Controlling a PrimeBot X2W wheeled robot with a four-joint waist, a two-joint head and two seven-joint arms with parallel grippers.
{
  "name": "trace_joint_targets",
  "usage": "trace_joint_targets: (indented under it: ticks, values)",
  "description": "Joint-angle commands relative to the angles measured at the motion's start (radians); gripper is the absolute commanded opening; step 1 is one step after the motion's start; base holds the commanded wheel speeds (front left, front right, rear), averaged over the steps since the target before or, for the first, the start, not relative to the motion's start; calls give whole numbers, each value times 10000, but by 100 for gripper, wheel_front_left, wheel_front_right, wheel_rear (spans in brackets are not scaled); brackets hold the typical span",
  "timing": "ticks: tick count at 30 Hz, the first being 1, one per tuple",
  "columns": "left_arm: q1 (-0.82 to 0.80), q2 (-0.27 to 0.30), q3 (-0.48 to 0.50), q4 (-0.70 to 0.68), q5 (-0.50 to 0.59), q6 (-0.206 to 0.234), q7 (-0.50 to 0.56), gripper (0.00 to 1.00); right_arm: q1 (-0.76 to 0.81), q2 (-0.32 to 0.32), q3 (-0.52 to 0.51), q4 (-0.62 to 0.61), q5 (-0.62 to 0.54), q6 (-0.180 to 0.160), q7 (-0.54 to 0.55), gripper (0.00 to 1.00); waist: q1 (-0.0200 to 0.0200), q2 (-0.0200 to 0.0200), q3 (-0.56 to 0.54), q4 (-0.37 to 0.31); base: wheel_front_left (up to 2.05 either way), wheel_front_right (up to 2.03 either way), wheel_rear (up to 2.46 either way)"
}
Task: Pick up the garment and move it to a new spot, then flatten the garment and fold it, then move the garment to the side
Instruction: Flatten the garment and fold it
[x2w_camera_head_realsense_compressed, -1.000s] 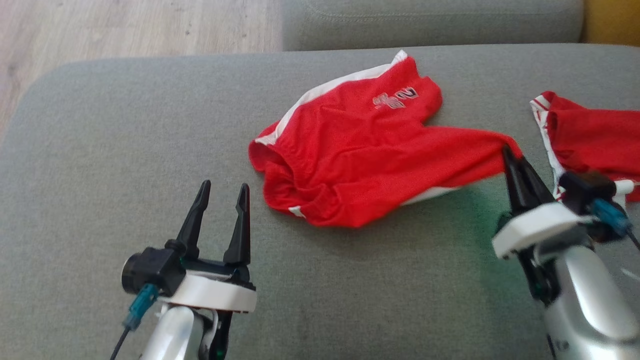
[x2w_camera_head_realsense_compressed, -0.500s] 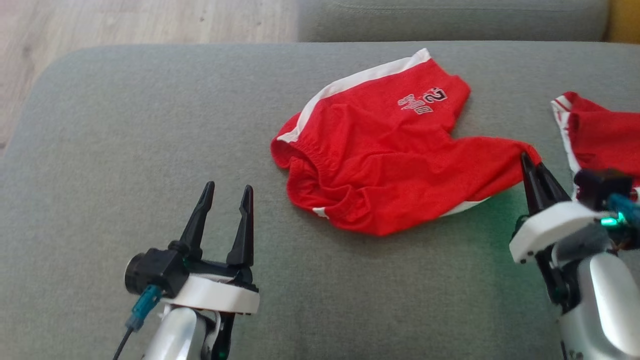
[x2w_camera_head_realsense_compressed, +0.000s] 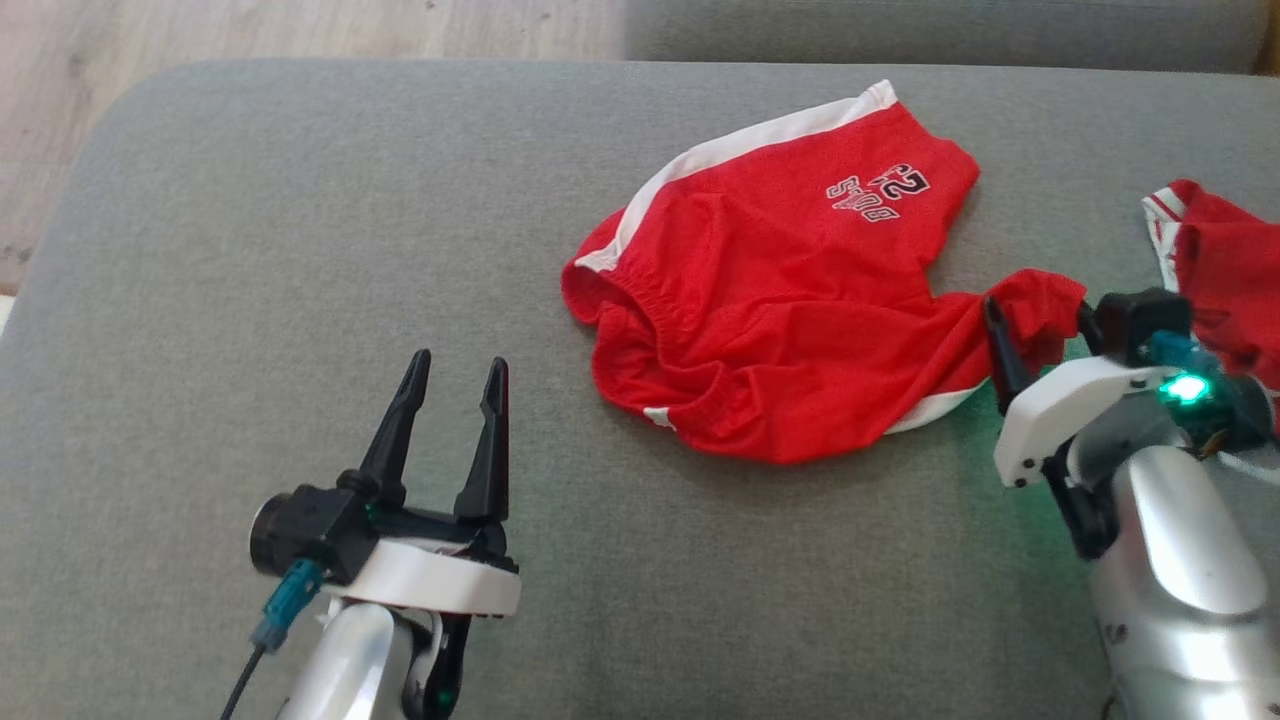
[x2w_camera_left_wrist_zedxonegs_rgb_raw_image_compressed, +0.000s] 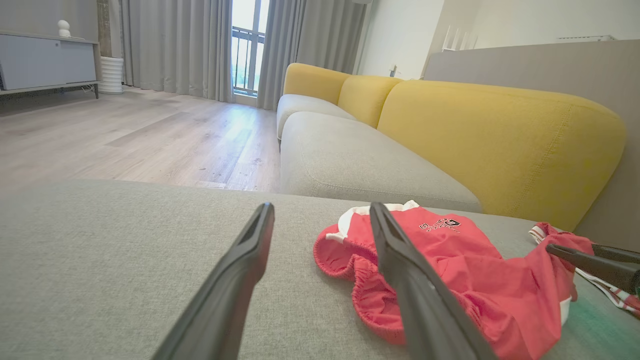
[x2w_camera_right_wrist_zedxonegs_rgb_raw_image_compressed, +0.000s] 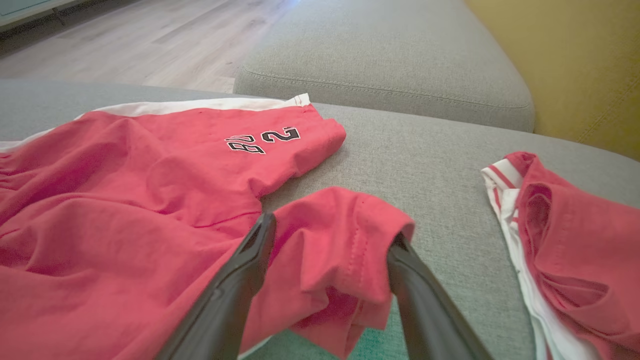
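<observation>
The shorts (x2w_camera_head_realsense_compressed: 780, 300) lie crumpled on the sofa seat (x2w_camera_head_realsense_compressed: 300, 250) just ahead of the right tool (x2w_camera_head_realsense_compressed: 1038, 312), whose spread fingers straddle one bunched leg, so the loose hem could snag and drag if it backs away; the left tool (x2w_camera_head_realsense_compressed: 458, 360) is spread and empty.

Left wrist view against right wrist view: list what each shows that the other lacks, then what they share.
Left wrist view, not the right: curtains, a window and the open left gripper.
Right wrist view, not the left: the stitched hem lying loose inside the open right gripper, and the opening of the second red garment.
Both: the red shorts, grey cushion, yellow backrest and wood floor.
</observation>
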Motion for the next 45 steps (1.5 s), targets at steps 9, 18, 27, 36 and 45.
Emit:
trace_joint_targets:
  ticks: [9, 18, 27, 36, 45]
  values:
    - [-333, 70, 481, -370, 83, 58, -80, 100, -366, 654, 139, 271, -49, -7, -1879, 100, -1, 0, -198, -638, 0, 0, 0]
    - [-142, 70, 648, -592, 176, 40, -80, 100, 1373, 796, -341, -1501, 815, -7, -2895, 100, -1, 0, -435, -1390, 0, 0, 0]
    - [-261, 70, 481, -644, 328, -49, -80, 100, 2530, 818, -270, -2821, 1481, -7, -2767, 100, -1, 0, -212, -1884, 0, 0, 0]
    - [-1017, 1355, -2037, 689, 1172, -160, -80, 100, 2491, 820, -259, -3085, 1628, -7, -2583, 100, -1, 0, 39, -2000, 0, 0, 0]
    - [-2165, 2713, -3713, 1978, 1266, -163, 16, 100, 2416, 821, -180, -2858, 1725, -7, -2659, 100, -1, 0, 152, -2062, 0, 0, 0]
